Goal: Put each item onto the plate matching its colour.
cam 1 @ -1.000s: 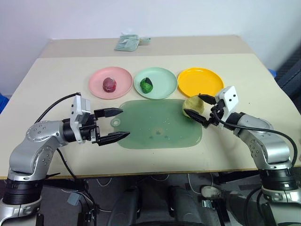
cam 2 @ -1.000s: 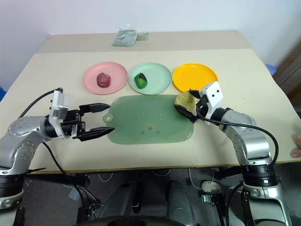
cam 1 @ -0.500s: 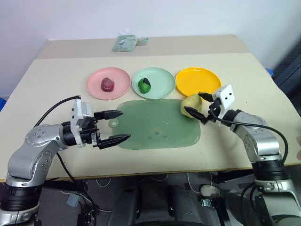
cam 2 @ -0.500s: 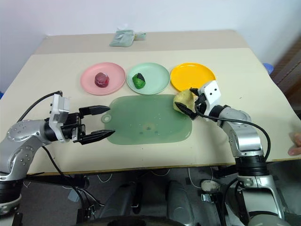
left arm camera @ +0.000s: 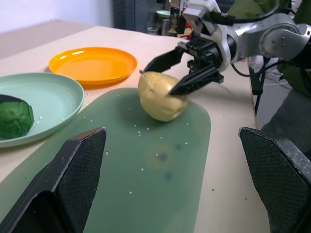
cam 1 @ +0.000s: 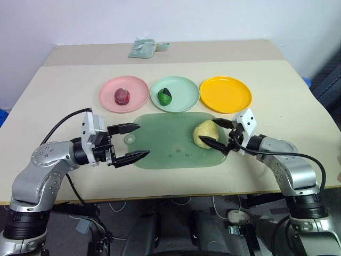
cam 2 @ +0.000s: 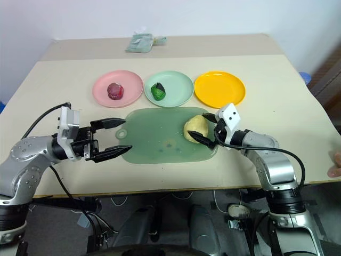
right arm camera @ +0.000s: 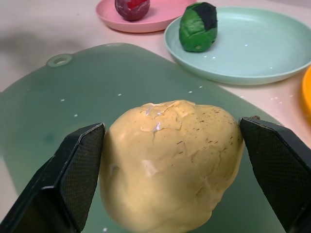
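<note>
Resting tilted on the mat [cam 1: 170,146], yellow item [cam 1: 204,134] is a rounded lump.

Orange-yellow plate [cam 1: 225,94]: bare, open from above.
Mat [cam 1: 165,144]: middle is free between my two pincers.
Pale yellow item [cam 1: 204,134]: sits between my right pincer [cam 1: 219,135] fingers, on the mat's right part.
Surface [cam 1: 58,85]: left side is free.

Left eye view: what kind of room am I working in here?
Probably a lab or office test bench, not a kitchen: a plain beige table against a bare white wall, toy foods on round plastic plates such as the empty orange-yellow plate, and loose cables under the table.
</note>
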